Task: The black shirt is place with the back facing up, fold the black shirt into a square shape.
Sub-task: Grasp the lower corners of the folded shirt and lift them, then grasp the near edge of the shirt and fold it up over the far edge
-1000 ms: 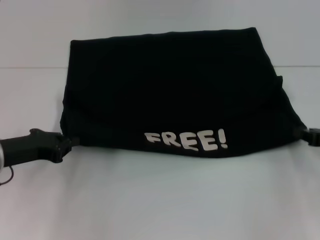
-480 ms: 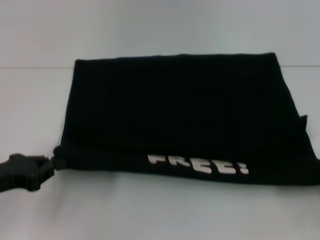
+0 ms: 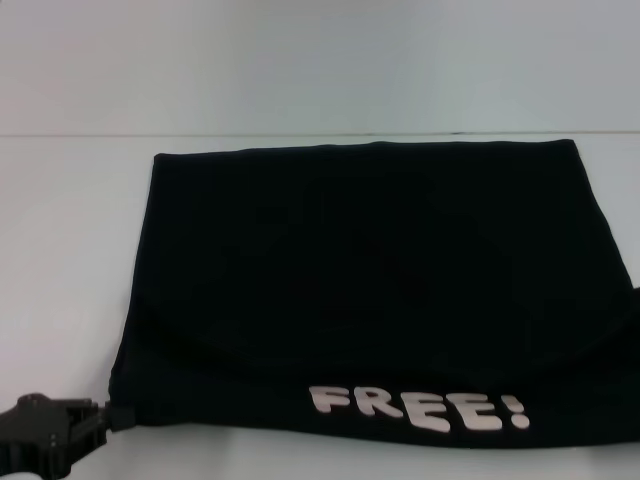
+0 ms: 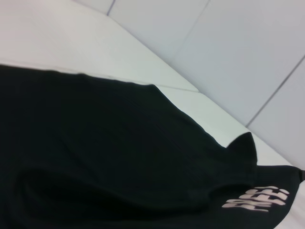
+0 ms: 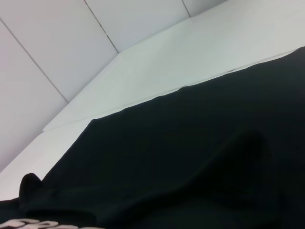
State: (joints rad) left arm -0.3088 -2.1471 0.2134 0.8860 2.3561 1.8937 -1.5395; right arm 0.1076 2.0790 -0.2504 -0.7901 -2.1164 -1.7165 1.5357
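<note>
The black shirt (image 3: 370, 290) lies spread across the white counter (image 3: 300, 80) in front of me, folded into a wide block with its far edge straight and its near edge doubled over. White lettering (image 3: 418, 410) reading "FREE!" shows along the near edge, toward my right. My left claw (image 3: 100, 418) sits at the near left corner of the shirt, pinching the fabric there between its pressed-together fingers. My right claw is outside the head view; the right wrist view shows only shirt fabric (image 5: 190, 157) and counter, but it is nearly closed, most likely pinching the fabric.
</note>
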